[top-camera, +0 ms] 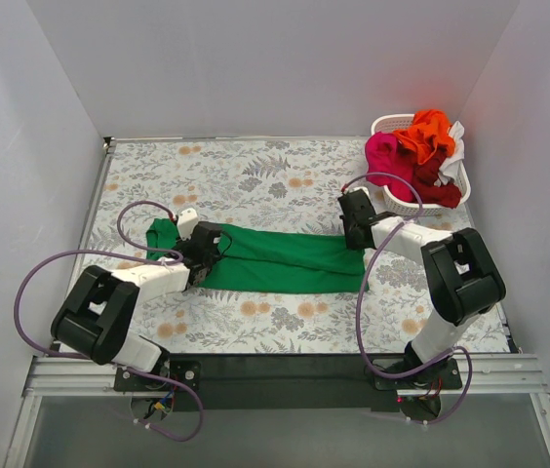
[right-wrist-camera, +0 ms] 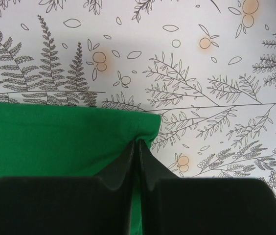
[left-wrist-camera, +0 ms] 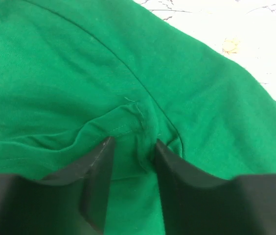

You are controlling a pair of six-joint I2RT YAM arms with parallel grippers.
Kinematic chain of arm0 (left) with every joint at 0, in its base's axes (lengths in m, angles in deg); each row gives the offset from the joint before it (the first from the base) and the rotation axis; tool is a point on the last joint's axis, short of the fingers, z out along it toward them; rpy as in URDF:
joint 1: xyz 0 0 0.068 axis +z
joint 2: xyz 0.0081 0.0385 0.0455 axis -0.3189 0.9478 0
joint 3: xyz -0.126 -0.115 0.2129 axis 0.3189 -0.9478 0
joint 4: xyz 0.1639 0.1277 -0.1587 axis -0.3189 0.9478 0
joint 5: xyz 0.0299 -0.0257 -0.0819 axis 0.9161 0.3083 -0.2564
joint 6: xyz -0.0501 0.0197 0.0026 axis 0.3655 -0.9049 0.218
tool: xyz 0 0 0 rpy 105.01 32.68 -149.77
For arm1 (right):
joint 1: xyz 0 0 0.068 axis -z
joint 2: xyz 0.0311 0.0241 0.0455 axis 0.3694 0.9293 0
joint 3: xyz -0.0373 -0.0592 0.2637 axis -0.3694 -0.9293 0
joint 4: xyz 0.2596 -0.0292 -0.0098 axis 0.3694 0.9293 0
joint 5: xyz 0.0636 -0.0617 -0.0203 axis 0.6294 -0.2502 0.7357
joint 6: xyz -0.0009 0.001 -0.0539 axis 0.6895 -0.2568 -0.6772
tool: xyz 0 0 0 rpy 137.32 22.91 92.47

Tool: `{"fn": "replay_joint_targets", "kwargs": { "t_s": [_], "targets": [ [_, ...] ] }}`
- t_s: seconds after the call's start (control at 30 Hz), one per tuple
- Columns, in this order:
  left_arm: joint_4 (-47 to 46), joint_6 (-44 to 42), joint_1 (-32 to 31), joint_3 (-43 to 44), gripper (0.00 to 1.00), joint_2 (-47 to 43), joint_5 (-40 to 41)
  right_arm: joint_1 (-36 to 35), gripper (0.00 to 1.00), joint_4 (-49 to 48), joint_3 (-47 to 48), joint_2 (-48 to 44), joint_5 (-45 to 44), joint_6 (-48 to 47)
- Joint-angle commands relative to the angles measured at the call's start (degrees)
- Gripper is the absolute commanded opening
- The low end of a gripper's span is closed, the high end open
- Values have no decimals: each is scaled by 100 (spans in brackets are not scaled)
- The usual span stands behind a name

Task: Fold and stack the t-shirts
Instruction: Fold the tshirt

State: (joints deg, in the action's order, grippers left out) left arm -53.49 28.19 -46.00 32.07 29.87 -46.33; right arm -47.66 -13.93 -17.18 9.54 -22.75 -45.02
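The floral bench (top-camera: 255, 166) is carrying the green t-shirt (top-camera: 285, 258), which is lying as a long narrow band stretching from the left gripper (top-camera: 202, 249) across to the right gripper (top-camera: 358, 229), so the step in hand is judged to be folding this shirt, with a lengthwise fold already made and the cross fold not yet done. The next move is calling for the shirt to be straightened where it lies without the layers sliding apart. The left arm (top-camera: 99, 312) is reaching forward and inward, low over the cloth; the right arm (top-camera: 460, 273) is bending at its elbow and stretching leftward to the shirt's far end. Beyond the right gripper, further from the bases, the white basket (top-camera: 384, 124) is holding the other t-shirts (top-camera: 421, 146), none of them stacked. At its wrist camera the right gripper (right-wrist-camera: 137, 161) is pinching the shirt's corner, its fingers (right-wrist-camera: 121, 169) pressing together on the hem. The left gripper (left-wrist-camera: 133, 164) seems to be closing around a puckered ridge by a seam, though cloth is filling the narrow gap between its fingers (left-wrist-camera: 99, 166)
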Motion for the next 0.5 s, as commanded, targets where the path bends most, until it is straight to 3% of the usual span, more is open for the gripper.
{"fn": "replay_joint_targets", "kwargs": {
  "t_s": [0.0,0.2,0.47],
  "targets": [
    [104,24,-11,137,29,-163,285,14,1,-111,142,160,135,-23],
    [358,103,-20,6,4,-444,268,66,1,-111,238,318,108,-41],
    [648,218,-160,-153,0,-770,119,198,1,-93,466,511,-15,-111]
  ]
}}
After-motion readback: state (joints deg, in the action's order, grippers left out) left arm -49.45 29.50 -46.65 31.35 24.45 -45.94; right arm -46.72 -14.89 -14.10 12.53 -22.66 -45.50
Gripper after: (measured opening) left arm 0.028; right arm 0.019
